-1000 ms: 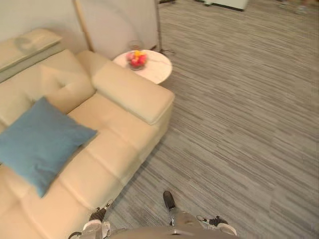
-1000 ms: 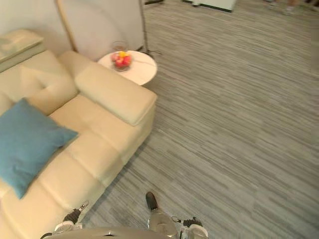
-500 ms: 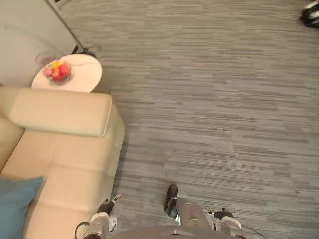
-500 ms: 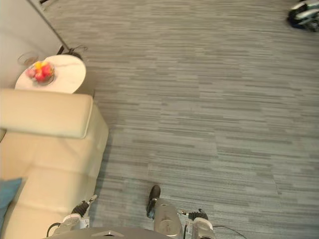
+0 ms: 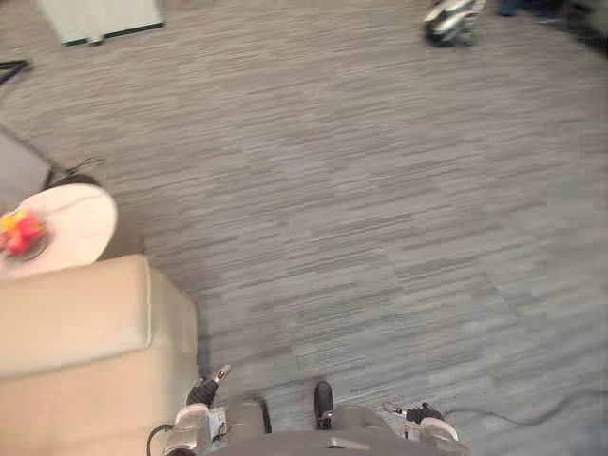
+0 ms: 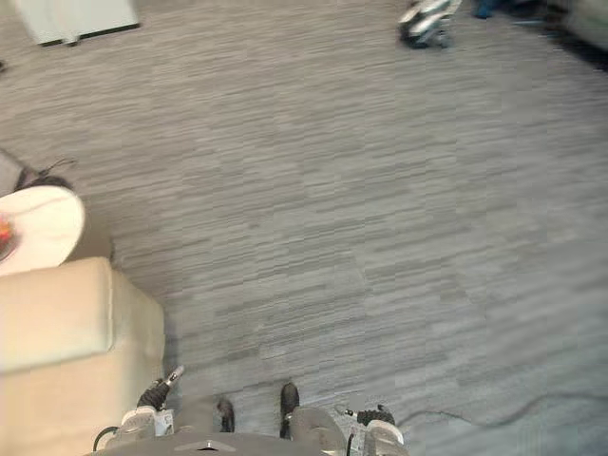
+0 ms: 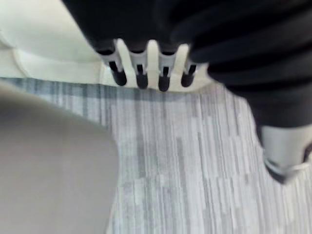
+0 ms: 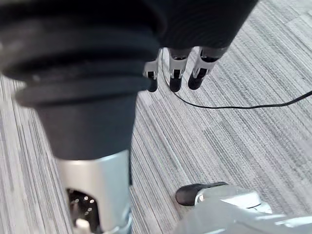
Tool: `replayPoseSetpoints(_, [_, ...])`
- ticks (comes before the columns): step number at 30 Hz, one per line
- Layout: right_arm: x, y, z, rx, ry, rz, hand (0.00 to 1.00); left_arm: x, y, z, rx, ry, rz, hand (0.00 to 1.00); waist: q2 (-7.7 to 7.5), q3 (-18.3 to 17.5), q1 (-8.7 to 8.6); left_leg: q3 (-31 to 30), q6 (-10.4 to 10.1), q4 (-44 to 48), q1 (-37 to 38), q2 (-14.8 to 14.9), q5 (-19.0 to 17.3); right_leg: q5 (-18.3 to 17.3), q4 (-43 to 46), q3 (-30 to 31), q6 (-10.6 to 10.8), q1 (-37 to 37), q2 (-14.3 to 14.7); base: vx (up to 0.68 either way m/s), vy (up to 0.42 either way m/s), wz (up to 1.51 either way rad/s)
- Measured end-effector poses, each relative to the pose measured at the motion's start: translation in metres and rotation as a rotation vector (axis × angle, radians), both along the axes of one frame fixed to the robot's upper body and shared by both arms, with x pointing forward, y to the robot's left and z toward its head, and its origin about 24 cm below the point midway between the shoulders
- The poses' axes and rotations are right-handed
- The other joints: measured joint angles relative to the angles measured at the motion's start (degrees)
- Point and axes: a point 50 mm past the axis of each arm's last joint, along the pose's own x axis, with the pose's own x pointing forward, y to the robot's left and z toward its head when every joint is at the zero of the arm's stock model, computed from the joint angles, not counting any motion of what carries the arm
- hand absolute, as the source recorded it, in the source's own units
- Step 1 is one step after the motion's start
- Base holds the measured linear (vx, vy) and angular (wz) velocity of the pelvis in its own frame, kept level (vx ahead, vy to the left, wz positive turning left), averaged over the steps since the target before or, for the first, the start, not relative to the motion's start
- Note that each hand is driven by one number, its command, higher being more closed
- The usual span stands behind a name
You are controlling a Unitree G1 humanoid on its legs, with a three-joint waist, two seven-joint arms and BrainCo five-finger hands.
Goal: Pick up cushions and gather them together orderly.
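Observation:
The cream sofa's armrest end point(image 5: 76, 351) stands at the lower left. My left hand point(image 5: 195, 418) hangs low beside the sofa's corner; in the left wrist view its fingers point(image 7: 141, 73) point straight down over the carpet next to the sofa's cream base point(image 7: 48, 39), open and holding nothing. My right hand point(image 5: 423, 423) hangs low on the other side. In the right wrist view its fingers point(image 8: 173, 73) are straight over bare carpet, also holding nothing.
A round white side table point(image 5: 71, 223) with a bowl of red and yellow fruit point(image 5: 21, 233) stands past the armrest. Grey striped carpet point(image 5: 361, 209) stretches ahead and right. A white panel base point(image 5: 100, 17) and a small dark-and-white object point(image 5: 454, 21) lie far off.
The camera has swung to the right: the blue cushion and most of the sofa have slid out at the left, and more carpet shows. Both hands stay hanging low.

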Motion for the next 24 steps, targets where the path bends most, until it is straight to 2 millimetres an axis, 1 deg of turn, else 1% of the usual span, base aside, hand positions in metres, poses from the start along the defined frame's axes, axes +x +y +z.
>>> replayPoseSetpoints(1, [-0.002,0.001,-0.001,0.003,0.002,-0.003,0.00,0.000,0.001,0.000,0.003,-0.001,0.000,0.00,-0.31,-0.02,0.01,1.45,0.14,-0.23,0.63,0.08,-0.16,0.11,0.03,0.90,0.30,-0.15,0.01,0.17,0.203,-1.15])
replayPoseSetpoints(2, [-0.007,0.003,-0.003,0.009,0.017,-0.008,0.00,0.000,0.003,0.000,0.007,0.001,-0.001,0.00,-0.63,-0.16,-0.08,3.64,0.46,-1.44,1.95,-0.09,0.14,0.35,0.01,2.56,1.08,-0.15,-0.08,0.15,0.162,-0.69])
replayPoseSetpoints(4, [-0.013,0.003,-0.004,0.012,0.032,-0.015,0.00,0.001,0.003,0.000,0.008,0.003,-0.006,0.00,-1.18,-0.50,-0.17,5.74,0.67,-2.61,3.62,-0.63,0.30,0.96,-0.39,4.46,2.01,-0.17,-0.21,0.24,0.203,-0.58])
replayPoseSetpoints(6, [-0.017,0.002,-0.005,0.011,0.043,-0.018,0.00,0.001,0.002,0.000,0.007,0.009,-0.011,0.00,-1.12,-0.54,-0.20,6.45,1.02,-3.06,4.44,-1.60,0.53,1.42,-1.43,6.65,2.70,-0.04,-0.32,0.21,0.173,-0.62])
replayPoseSetpoints(9, [-0.013,0.001,-0.004,0.010,0.037,-0.009,0.00,0.001,0.003,-0.001,0.011,0.020,-0.022,0.00,-0.93,-0.61,-0.02,8.09,1.03,-4.15,5.47,-2.51,0.53,2.48,-2.71,10.05,3.94,-0.29,-0.05,0.15,0.120,-0.66])
replayPoseSetpoints(11, [-0.009,0.001,-0.004,0.010,0.040,0.008,0.00,0.000,0.004,-0.002,0.012,0.027,-0.026,0.00,-0.71,-0.58,0.14,10.44,1.05,-4.79,7.03,-2.73,0.54,4.71,-3.87,13.22,4.36,-0.32,0.76,0.10,0.103,-1.01])
replayPoseSetpoints(13, [-0.005,0.001,-0.004,0.012,0.039,0.017,0.00,0.001,0.005,-0.001,0.017,0.026,-0.032,0.00,-0.62,-0.56,0.16,12.18,1.22,-4.75,7.38,-2.75,0.64,6.21,-4.31,13.43,4.38,-0.82,1.13,0.02,0.052,-0.96])
replayPoseSetpoints(14, [0.002,0.002,-0.002,0.011,0.024,0.031,0.00,0.001,0.006,-0.001,0.023,0.025,-0.042,0.00,-0.38,-0.53,0.27,14.16,2.51,-4.67,7.21,-2.35,1.42,8.26,-4.93,9.81,3.55,-2.09,1.01,-0.03,0.010,-1.03])
replayPoseSetpoints(15, [0.008,0.002,0.000,0.005,0.010,0.046,0.00,0.001,0.007,-0.001,0.026,0.025,-0.044,0.00,0.03,-0.30,0.21,15.17,2.86,-4.52,7.01,-2.50,1.69,6.64,-4.45,2.89,0.62,-2.85,-0.08,-0.04,-0.022,-1.08])
replayPoseSetpoints(16, [0.009,0.000,0.000,0.000,0.011,0.047,0.00,0.002,0.007,-0.001,0.030,0.026,-0.063,0.00,-0.33,-0.32,0.22,16.95,2.88,-4.55,7.67,-3.50,1.65,1.48,-0.79,-11.76,-3.57,-3.74,-3.31,-0.02,-0.049,-0.86])
replayPoseSetpoints(17, [0.006,-0.002,0.000,-0.003,0.017,0.046,0.00,0.001,0.007,-0.001,0.031,0.030,-0.068,0.00,-0.22,-0.15,0.42,18.65,2.85,-4.38,8.66,-4.20,1.62,-0.43,0.95,-19.66,-3.12,-3.46,-5.24,-0.01,-0.057,-0.72])
replayPoseSetpoints(18, [0.008,-0.003,0.001,-0.006,0.013,0.047,0.00,0.000,0.006,-0.001,0.029,0.032,-0.068,0.00,-0.03,-0.06,0.31,19.03,2.84,-4.32,9.08,-4.35,1.62,0.22,1.30,-20.68,-2.37,-3.18,-5.25,0.01,-0.057,-0.72])
replayPoseSetpoints(19, [0.009,-0.006,0.002,-0.016,0.010,0.050,0.00,-0.002,0.004,-0.002,0.024,0.039,-0.068,0.00,0.98,0.16,0.33,19.46,2.86,-4.20,9.82,-4.44,1.60,0.97,1.49,-22.38,-2.72,-2.45,-5.05,0.02,-0.040,-0.68])
replayPoseSetpoints(20, [0.011,-0.008,0.003,-0.023,0.008,0.059,0.00,-0.003,0.003,-0.003,0.023,0.043,-0.073,0.00,1.60,0.11,0.45,19.41,2.87,-3.85,10.14,-4.49,1.58,1.06,1.31,-22.67,-2.75,-2.30,-4.88,0.01,-0.018,-0.81])
replayPoseSetpoints(22, [0.013,-0.008,0.003,-0.025,0.004,0.060,0.00,-0.003,0.002,-0.003,0.025,0.046,-0.086,0.00,1.80,-0.02,0.19,19.40,2.87,-3.66,10.15,-4.63,1.58,1.05,0.71,-20.92,-2.69,-2.30,-4.47,-0.01,0.021,-0.52])
replayPoseSetpoints(24, [0.013,-0.007,0.003,-0.021,0.003,0.060,0.00,0.000,-0.001,-0.002,0.031,0.041,-0.132,0.00,1.22,0.30,-0.22,19.39,2.85,-3.66,10.05,-4.59,1.59,1.44,-1.15,-19.21,-1.25,-2.20,-3.64,-0.03,0.027,-0.32])
